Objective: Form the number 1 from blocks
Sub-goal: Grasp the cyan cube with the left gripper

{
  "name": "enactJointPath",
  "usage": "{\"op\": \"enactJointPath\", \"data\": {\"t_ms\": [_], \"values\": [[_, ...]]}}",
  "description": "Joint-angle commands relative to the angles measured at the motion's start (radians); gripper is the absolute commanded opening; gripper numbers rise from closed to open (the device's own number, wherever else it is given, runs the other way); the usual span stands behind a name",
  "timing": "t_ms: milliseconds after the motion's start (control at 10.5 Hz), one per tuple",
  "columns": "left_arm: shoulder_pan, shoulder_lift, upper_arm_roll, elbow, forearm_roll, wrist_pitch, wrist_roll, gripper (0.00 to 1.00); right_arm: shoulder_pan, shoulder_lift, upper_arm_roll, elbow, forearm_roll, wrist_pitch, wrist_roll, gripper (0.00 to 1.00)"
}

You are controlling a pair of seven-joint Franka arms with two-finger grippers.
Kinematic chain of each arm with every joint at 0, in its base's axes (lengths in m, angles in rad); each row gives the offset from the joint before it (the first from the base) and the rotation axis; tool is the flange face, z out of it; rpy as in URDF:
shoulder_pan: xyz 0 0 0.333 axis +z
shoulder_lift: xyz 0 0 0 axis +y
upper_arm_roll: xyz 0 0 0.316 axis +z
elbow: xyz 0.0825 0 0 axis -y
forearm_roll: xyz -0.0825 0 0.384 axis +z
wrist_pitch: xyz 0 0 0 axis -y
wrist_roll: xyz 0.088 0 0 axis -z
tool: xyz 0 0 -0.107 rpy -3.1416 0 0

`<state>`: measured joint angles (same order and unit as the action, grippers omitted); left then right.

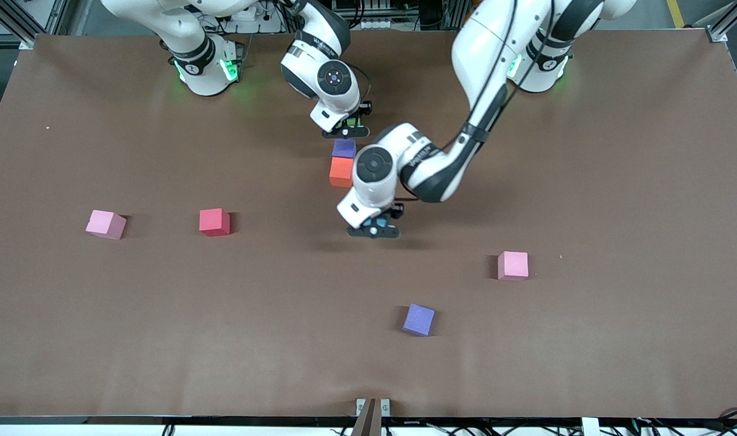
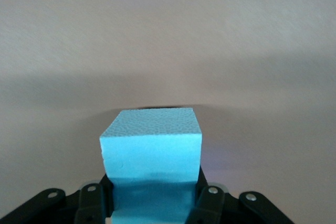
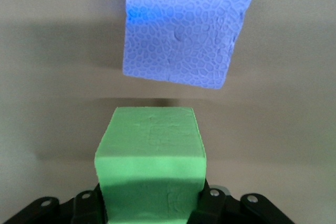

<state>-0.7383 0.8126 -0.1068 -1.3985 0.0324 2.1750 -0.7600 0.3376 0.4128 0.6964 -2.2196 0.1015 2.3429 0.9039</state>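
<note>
The left end effector [image 1: 374,231] is clamped on a small matte light blue foam cube [image 2: 151,156], held low over bare brown tabletop [image 1: 586,339] nearer the front camera than the short column of cubes. In the left wrist view the cube sits squarely between the fingers [image 2: 210,203], with its shadow close beneath it; whether it touches the surface cannot be told.

The right end effector [image 1: 346,129] is clamped on a small green foam cube [image 3: 149,153], poised at the end of the column toward the robots' bases, just beside the dark purple foam cube [image 1: 344,148]. The purple cube touches the orange-red foam cube [image 1: 341,172], which lies nearer the front camera.

The crimson red foam cube [image 1: 214,221] rests well apart, toward the right arm's end of the tabletop, not yet in the figure.

The risks are mostly of alignment. In the right wrist view the purple cube looks turned slightly against the green one, so setting the green cube down hard against it could nudge the column crooked. The blue cube appears offset from the column's line and separated from the orange-red one, so releasing it here would likely leave a gap. The two arms also work close together, and the left arm's wrist hangs beside the orange-red cube, so a careless move could sweep it.
</note>
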Motion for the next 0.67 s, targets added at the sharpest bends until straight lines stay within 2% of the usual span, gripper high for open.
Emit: {"op": "enactJointPath", "data": {"t_ms": [0,571], "values": [[-0.015,-0.009,0.012,0.004,-0.017,0.003,-0.012,0.0,0.015,0.014,-0.021,0.006,-0.014,0.012,0.026,0.0],[-0.004,-0.007,0.013,0.007,-0.016,0.023,-0.01,0.0,0.031,0.046,-0.058,0.018,-0.016,0.049,0.024,0.0]]}}
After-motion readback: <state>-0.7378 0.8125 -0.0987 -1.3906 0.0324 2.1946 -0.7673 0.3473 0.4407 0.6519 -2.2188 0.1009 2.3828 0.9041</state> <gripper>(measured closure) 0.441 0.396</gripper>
